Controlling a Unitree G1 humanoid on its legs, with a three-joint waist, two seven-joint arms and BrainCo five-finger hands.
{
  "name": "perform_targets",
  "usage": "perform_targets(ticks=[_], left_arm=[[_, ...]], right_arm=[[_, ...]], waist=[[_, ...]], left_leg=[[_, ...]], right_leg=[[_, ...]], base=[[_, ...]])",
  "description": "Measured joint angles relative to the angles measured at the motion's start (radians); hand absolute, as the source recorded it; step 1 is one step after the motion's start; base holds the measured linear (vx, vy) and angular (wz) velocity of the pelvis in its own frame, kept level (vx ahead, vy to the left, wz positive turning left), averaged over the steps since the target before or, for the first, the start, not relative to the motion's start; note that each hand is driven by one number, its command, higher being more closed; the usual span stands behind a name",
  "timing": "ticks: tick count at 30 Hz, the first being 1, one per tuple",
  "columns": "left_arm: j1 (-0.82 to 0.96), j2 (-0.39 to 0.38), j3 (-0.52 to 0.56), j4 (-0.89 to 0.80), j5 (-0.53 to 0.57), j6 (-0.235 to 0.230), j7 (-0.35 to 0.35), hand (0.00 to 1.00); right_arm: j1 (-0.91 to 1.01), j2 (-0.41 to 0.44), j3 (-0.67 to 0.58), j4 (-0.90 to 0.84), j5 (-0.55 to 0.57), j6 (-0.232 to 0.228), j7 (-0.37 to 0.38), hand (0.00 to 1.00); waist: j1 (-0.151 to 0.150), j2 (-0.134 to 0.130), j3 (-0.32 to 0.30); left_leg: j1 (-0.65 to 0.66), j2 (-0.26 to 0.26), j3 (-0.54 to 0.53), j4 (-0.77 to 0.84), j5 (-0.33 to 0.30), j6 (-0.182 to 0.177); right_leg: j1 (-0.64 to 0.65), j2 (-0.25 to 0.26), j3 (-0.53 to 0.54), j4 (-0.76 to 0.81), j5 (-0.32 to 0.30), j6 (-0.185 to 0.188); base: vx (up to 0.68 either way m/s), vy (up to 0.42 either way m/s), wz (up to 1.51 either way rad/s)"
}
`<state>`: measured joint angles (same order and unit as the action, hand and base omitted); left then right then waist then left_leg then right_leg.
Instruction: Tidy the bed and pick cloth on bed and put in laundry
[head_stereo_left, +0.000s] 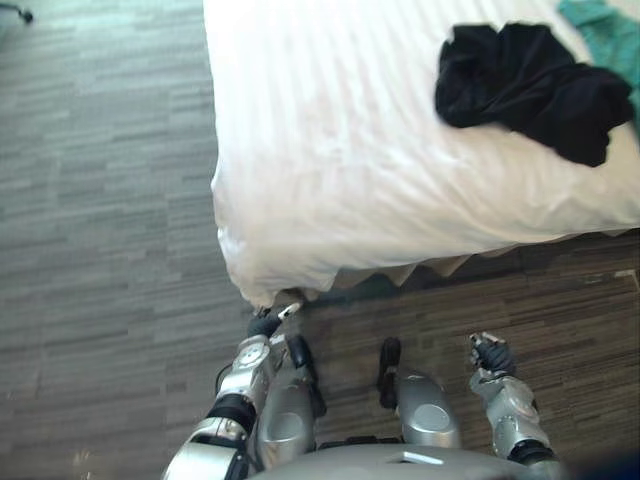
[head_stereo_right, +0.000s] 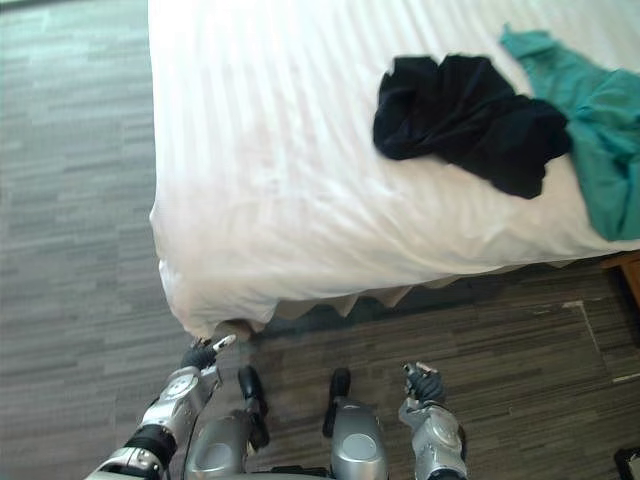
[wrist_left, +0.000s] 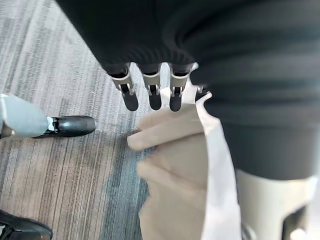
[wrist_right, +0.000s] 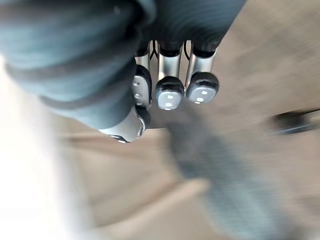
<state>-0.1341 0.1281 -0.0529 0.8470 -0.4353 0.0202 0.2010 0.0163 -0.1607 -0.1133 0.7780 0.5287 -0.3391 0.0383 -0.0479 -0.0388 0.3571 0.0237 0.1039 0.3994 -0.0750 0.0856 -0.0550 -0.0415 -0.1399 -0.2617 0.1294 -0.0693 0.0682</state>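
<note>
A crumpled black cloth (head_stereo_left: 530, 88) lies on the white bed (head_stereo_left: 330, 150), near its right side. A teal cloth (head_stereo_right: 600, 130) lies just beyond it, partly under its edge. My left hand (head_stereo_left: 266, 324) hangs low at the bed's near left corner. Its relaxed fingers (wrist_left: 152, 95) touch the hanging white sheet edge (wrist_left: 215, 165) over the beige bed skirt (wrist_left: 170, 170) and hold nothing. My right hand (head_stereo_left: 492, 354) hangs over the floor in front of the bed, fingers (wrist_right: 170, 92) relaxed and empty, well short of both cloths.
Grey wood-pattern floor (head_stereo_left: 100, 250) runs along the bed's left side and in front of it. A dark object (head_stereo_right: 630, 462) sits at the lower right edge, and a brown furniture corner (head_stereo_right: 630, 268) stands at the right by the bed.
</note>
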Motion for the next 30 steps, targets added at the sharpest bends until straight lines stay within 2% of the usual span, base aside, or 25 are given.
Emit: perform_targets(ticks=[2, 4, 5, 7, 10, 13, 15, 16, 18, 20, 21, 23, 24, 29, 30], left_arm=[[0.038, -0.002, 0.000, -0.001, 0.035, 0.024, -0.015, 0.00], [0.088, -0.002, -0.003, -0.018, 0.060, 0.054, -0.033, 0.00], [0.105, -0.002, -0.006, -0.030, 0.070, 0.061, -0.035, 0.00], [0.164, -0.005, -0.021, -0.050, 0.109, 0.083, -0.048, 0.00], [0.202, -0.010, -0.027, -0.052, 0.115, 0.103, -0.050, 0.00], [0.236, -0.004, -0.043, -0.078, 0.135, 0.118, -0.050, 0.00], [0.236, 0.000, -0.067, -0.080, 0.143, 0.131, -0.051, 0.00], [0.228, -0.006, -0.071, -0.083, 0.143, 0.138, -0.050, 0.00], [0.193, -0.007, -0.082, -0.095, 0.142, 0.143, -0.050, 0.00], [0.102, -0.008, -0.096, -0.112, 0.121, 0.142, -0.039, 0.00], [0.079, -0.008, -0.095, -0.115, 0.106, 0.141, -0.037, 0.00], [-0.005, -0.012, -0.094, -0.111, 0.070, 0.131, -0.029, 0.00], [-0.036, -0.022, -0.093, -0.102, 0.062, 0.116, -0.029, 0.00], [-0.158, -0.070, -0.089, 0.004, 0.034, 0.066, -0.014, 0.00], [-0.204, -0.093, -0.084, 0.030, 0.009, 0.055, 0.017, 0.00]], right_arm=[[0.039, 0.003, 0.013, -0.147, 0.001, -0.021, 0.032, 1.00], [0.070, 0.009, 0.053, -0.344, -0.003, -0.018, 0.063, 1.00], [0.072, 0.014, 0.060, -0.389, -0.003, -0.014, 0.070, 1.00], [0.074, 0.041, 0.093, -0.536, -0.005, 0.027, 0.106, 1.00], [0.067, 0.043, 0.154, -0.629, -0.006, 0.086, 0.166, 1.00], [0.038, 0.043, 0.239, -0.678, -0.002, 0.138, 0.229, 1.00], [-0.010, 0.044, 0.307, -0.678, 0.002, 0.164, 0.239, 1.00], [-0.067, 0.045, 0.363, -0.678, 0.017, 0.174, 0.237, 1.00], [-0.166, 0.053, 0.404, -0.678, 0.024, 0.179, 0.226, 1.00], [-0.398, 0.096, 0.411, -0.673, 0.056, 0.180, 0.161, 1.00], [-0.457, 0.105, 0.407, -0.668, 0.061, 0.180, 0.145, 1.00], [-0.657, 0.125, 0.392, -0.611, 0.094, 0.180, 0.090, 1.00], [-0.710, 0.129, 0.383, -0.578, 0.118, 0.179, 0.072, 1.00], [-0.805, 0.160, 0.344, -0.482, 0.155, 0.171, 0.009, 1.00], [-0.817, 0.160, 0.332, -0.452, 0.152, 0.149, -0.035, 1.00]], waist=[[-0.008, 0.000, -0.039], [-0.013, -0.006, -0.072], [-0.013, -0.006, -0.079], [-0.011, -0.006, -0.106], [0.005, 0.001, -0.124], [0.013, 0.009, -0.134], [0.021, 0.015, -0.136], [0.040, 0.021, -0.138], [0.049, 0.024, -0.116], [0.067, 0.030, -0.026], [0.069, 0.032, -0.002], [0.099, 0.043, 0.066], [0.112, 0.052, 0.072], [0.132, 0.081, 0.108], [0.141, 0.097, 0.117]], left_leg=[[0.029, -0.008, 0.004, -0.022, 0.000, 0.000], [0.054, -0.015, 0.003, -0.022, -0.009, 0.001], [0.060, -0.017, 0.003, -0.023, -0.011, 0.001], [0.085, -0.020, 0.002, -0.023, -0.022, 0.003], [0.111, -0.026, -0.001, -0.023, -0.031, 0.005], [0.114, -0.035, -0.017, -0.023, -0.031, 0.007], [0.111, -0.039, -0.025, -0.023, -0.031, 0.009], [0.094, -0.037, -0.026, -0.022, -0.029, 0.013], [0.052, -0.035, -0.032, -0.004, -0.029, 0.019], [-0.056, -0.026, -0.050, 0.065, -0.040, 0.024], [-0.083, -0.023, -0.054, 0.078, -0.038, 0.026], [-0.183, -0.017, -0.060, 0.102, -0.019, 0.039], [-0.241, -0.017, -0.071, 0.117, -0.014, 0.045], [-0.409, -0.017, -0.091, 0.205, -0.010, 0.071], [-0.460, -0.019, -0.096, 0.224, -0.010, 0.072]], right_leg=[[0.024, -0.001, 0.004, -0.019, 0.004, 0.005], [0.054, -0.003, 0.003, -0.038, 0.005, 0.008], [0.059, -0.004, 0.003, -0.043, 0.006, 0.009], [0.096, -0.005, 0.003, -0.063, 0.011, 0.017], [0.130, -0.010, 0.003, -0.079, 0.016, 0.024], [0.150, -0.014, -0.002, -0.092, 0.021, 0.027], [0.152, -0.018, -0.009, -0.094, 0.023, 0.028], [0.133, -0.019, -0.008, -0.094, 0.031, 0.026], [0.103, -0.020, -0.011, -0.093, 0.042, 0.024], [0.031, -0.024, -0.024, -0.076, 0.060, 0.016], [0.010, -0.025, -0.028, -0.072, 0.065, 0.014], [-0.082, -0.024, -0.029, -0.059, 0.090, 0.006], [-0.129, -0.026, -0.036, -0.053, 0.098, 0.006], [-0.279, -0.049, -0.052, 0.015, 0.101, 0.000], [-0.332, -0.058, -0.050, 0.040, 0.099, -0.002]], base=[[0.05, 0.046, -0.10], [0.05, 0.044, 0.01], [0.03, 0.032, -0.02], [0.03, 0.014, 0.00], [0.06, 0.031, 0.03], [0.03, 0.037, 0.14], [-0.02, 0.024, 0.11], [-0.05, 0.029, 0.01], [-0.07, 0.020, 0.08], [-0.16, 0.014, 0.21], [-0.20, 0.019, 0.19], [-0.16, 0.018, 0.18], [-0.08, 0.015, 0.24], [-0.02, 0.034, 0.18], [-0.05, 0.042, 0.03]])
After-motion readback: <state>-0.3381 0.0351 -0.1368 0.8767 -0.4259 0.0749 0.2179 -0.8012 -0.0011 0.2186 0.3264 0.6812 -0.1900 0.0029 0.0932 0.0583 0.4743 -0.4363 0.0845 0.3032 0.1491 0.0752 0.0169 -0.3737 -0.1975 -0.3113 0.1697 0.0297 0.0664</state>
